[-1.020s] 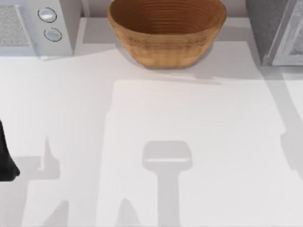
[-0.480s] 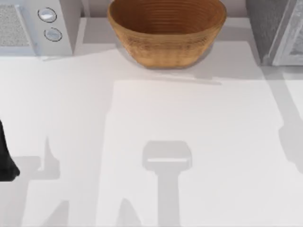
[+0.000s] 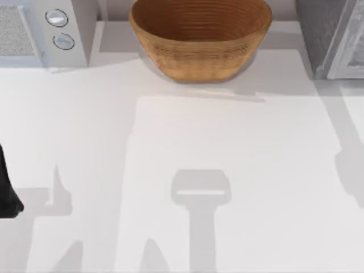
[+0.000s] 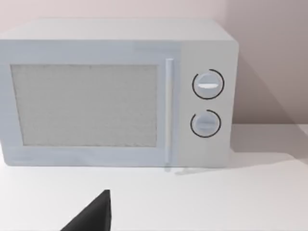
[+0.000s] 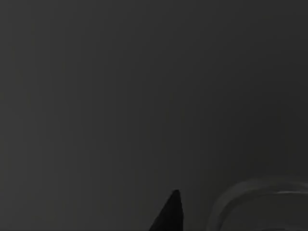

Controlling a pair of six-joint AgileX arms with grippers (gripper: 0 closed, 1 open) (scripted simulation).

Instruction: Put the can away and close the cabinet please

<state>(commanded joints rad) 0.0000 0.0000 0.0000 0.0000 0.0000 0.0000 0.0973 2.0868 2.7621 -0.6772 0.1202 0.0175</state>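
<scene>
Counter (image 3: 227, 142): plain white, running back to a pale wall, with grey shadows lying across it
Bowl (image 3: 200, 37): big wicker one at the back middle of the counter, upright, mouth wide open; inside I can only make out the ribbed weave
Microwave (image 3: 42, 31): back left corner and cut off by the top view's edge; in the left wrist view it's square on, door shut, speckled window, upright handle, two round dials stacked right of the door
Cabinet (image 3: 318, 34): grey speckled box at the back right corner, well apart from the bowl; a paler framed panel sits along its right part, and honestly I can't tell if that's the door swung out or not
Can: can't tell where it is from these shots
Left arm (image 3: 7, 187): dark shape right at the left edge of the top view, about halfway down, parked
Left pincer (image 4: 94, 216): low over the counter, facing the microwave front but apart from it; can't tell its state
Right wrist view: dark
Right pincer (image 5: 168, 216): can't tell how it stands either
Edges: bowl, microwave and cabinet all line the back, with gaps of bare counter between them
Open room: the middle and the front of the counter are one wide bare stretch
</scene>
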